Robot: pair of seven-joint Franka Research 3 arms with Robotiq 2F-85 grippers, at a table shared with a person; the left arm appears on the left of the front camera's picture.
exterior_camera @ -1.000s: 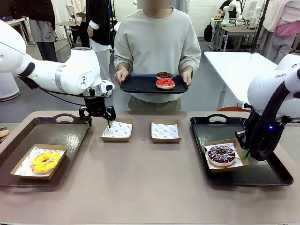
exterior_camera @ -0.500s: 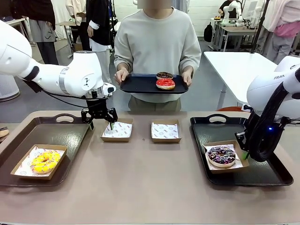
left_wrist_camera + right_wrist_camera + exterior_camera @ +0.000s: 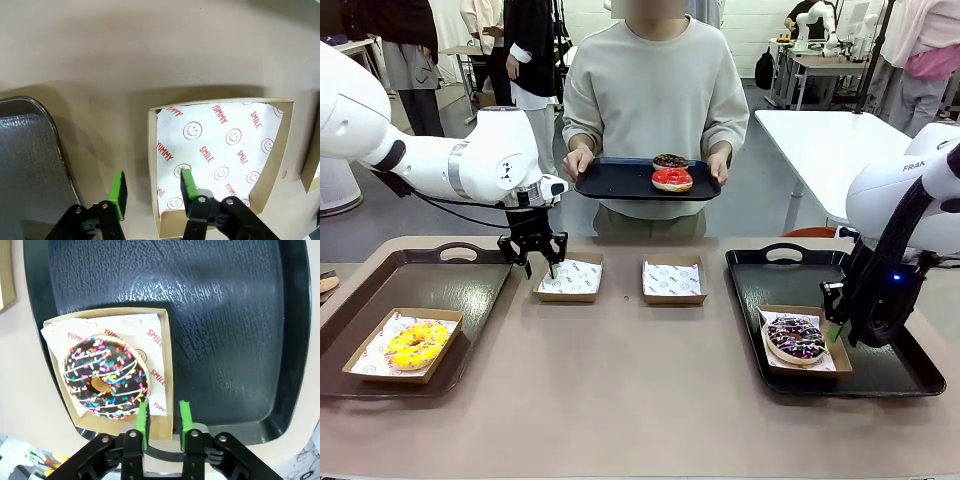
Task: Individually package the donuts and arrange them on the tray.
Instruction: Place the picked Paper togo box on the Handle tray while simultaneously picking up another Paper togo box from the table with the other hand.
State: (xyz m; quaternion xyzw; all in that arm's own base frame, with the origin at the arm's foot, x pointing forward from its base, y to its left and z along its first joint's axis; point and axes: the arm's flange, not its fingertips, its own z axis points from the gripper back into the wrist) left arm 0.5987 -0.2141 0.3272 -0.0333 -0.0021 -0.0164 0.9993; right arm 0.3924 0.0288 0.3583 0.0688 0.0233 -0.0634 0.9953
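Observation:
A yellow-iced donut (image 3: 416,343) lies in a paper-lined box on the left tray (image 3: 470,285). The dark sprinkled donut (image 3: 797,337) (image 3: 106,376) lies in its box (image 3: 162,385) on the right tray (image 3: 890,375). My right gripper (image 3: 835,332) (image 3: 163,420) is open, its pads standing either side of that box's wall without pressing it. My left gripper (image 3: 541,265) (image 3: 152,190) is open and straddles the left wall of an empty lined box (image 3: 570,278) (image 3: 215,150). The person holds a black tray (image 3: 610,185) carrying the red donut (image 3: 672,179) and the chocolate donut (image 3: 670,160).
A second empty lined box (image 3: 673,280) sits mid-table, right of the first. The left tray's rim (image 3: 30,150) lies close beside my left fingers. Bare table stretches along the near edge between the two trays.
My left gripper dropped over the empty box's wall and its jaws narrowed. My right gripper let go of the sprinkled donut's box, which now lies flat, slightly nearer on the tray.

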